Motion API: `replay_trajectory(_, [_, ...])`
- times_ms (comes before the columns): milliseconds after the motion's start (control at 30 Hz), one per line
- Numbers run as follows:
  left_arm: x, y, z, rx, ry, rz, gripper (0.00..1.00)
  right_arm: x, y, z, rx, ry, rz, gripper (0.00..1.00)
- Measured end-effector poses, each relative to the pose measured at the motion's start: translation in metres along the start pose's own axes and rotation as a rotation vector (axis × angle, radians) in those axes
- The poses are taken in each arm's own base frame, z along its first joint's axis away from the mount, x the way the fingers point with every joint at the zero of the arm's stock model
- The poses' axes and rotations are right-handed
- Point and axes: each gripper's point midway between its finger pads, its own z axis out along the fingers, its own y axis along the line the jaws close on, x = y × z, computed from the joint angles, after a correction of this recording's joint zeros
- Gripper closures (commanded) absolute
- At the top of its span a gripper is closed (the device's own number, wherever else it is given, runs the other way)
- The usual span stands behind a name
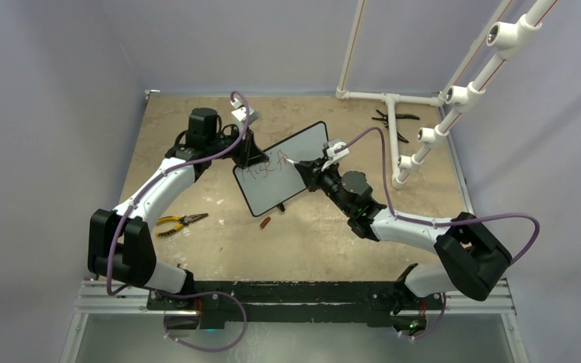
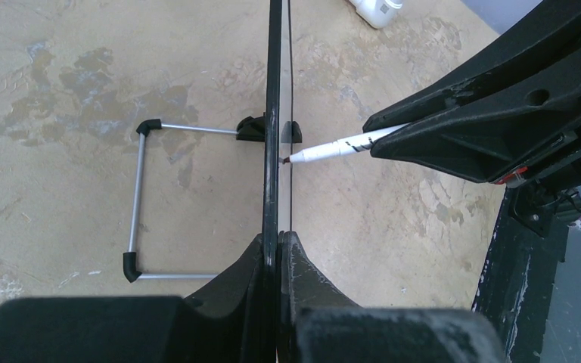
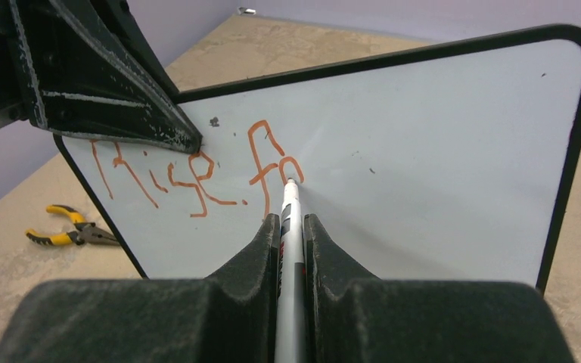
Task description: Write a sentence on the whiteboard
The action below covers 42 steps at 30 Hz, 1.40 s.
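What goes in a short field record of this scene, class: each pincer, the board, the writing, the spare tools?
left pincer: shut on the whiteboard at its top edge
right pincer: shut on the marker
marker tip: at the whiteboard face
sentence: red letters in one line
yellow pliers: lying left of the whiteboard
black pliers: far right corner

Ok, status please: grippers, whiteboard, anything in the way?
Left gripper shut on whiteboard edge. Right gripper shut on marker, tip touching whiteboard. Sentence partly written. Nothing blocking.
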Motion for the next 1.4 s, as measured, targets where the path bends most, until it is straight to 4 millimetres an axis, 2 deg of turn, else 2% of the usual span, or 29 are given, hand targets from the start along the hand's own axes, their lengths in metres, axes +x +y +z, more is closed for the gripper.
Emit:
replay_trajectory(233, [0.000,0.000,0.000,0.001,0.000,-0.001,1.00,-0.009,-0.005,0.000,0.031,-0.028,-0.005,1.00])
replay_trajectory(600, [0.000,0.000,0.000,0.000,0.000,-0.001,1.00,-0.008,-0.006,0.001,0.033,-0.029,-0.005,1.00])
replay_trajectory(1000, [0.000,0.001,0.000,-0.004,0.000,-0.002,1.00,0.001,-0.002,0.000,0.009,-0.004,0.001,1.00])
replay_trajectory(1200, [0.000,0.001,0.000,-0.004,0.000,-0.002,1.00,0.014,-0.007,-0.004,0.027,0.034,0.011,1.00])
replay_trajectory(1400, [0.000,0.001,0.000,-0.003,0.000,-0.002,1.00,0.018,-0.012,-0.007,0.056,0.047,0.012,1.00])
